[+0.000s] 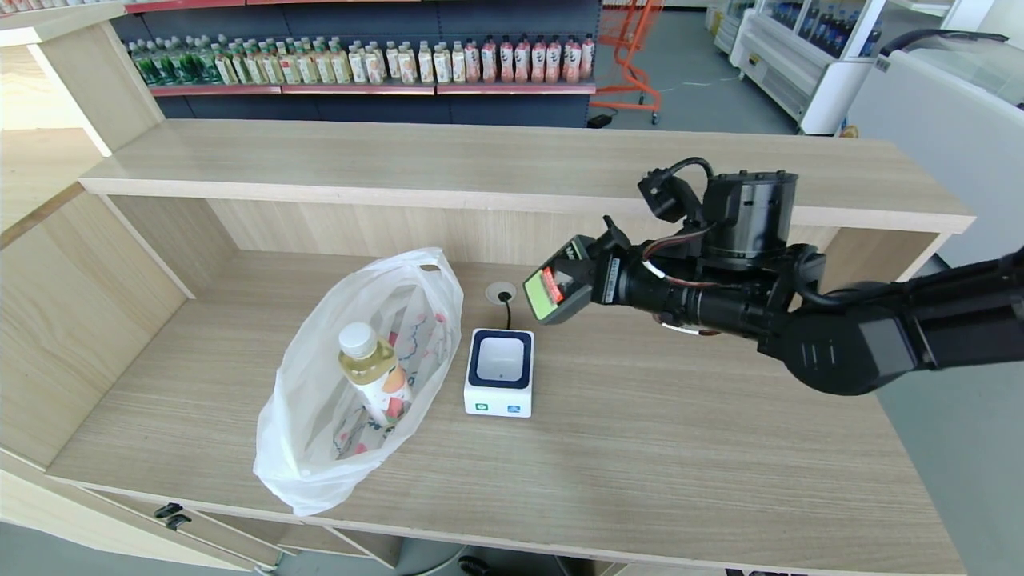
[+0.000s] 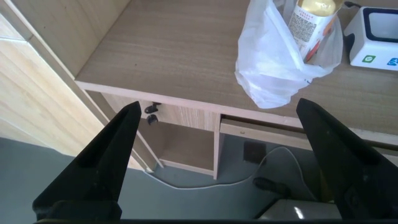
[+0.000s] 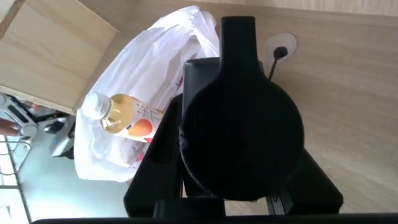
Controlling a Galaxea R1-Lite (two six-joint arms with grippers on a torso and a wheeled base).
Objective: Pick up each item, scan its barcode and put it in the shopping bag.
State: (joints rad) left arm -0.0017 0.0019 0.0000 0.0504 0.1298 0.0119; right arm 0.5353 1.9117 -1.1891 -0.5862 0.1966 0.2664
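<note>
The right gripper [image 1: 578, 272] pinches a small green-and-red box [image 1: 550, 291] in the air above the wooden counter [image 1: 680, 448], near the white scanner [image 1: 499, 372]. Just left of the scanner lies the white shopping bag [image 1: 308, 432] with a bottle [image 1: 373, 374] inside. The left gripper [image 2: 219, 107] hangs spread wide off the counter's front edge. Behind, drink shelves [image 1: 360, 62] and freezers [image 1: 800, 64] stand on grey floor.

Counter [image 1: 640, 448]: wood-grain surface, matt and smooth. Shopping bag [image 1: 296, 448]: thin translucent white plastic film, crinkled, lightly glossy. Bottle [image 1: 372, 372]: clear smooth plastic with a glossy printed label and a white plastic cap [image 1: 357, 339]. Scanner [image 1: 499, 372]: smooth white plastic housing with a dark frame and a glossy window. Box [image 1: 548, 294]: smooth printed face, held in the matt black right gripper [image 1: 590, 280].
</note>
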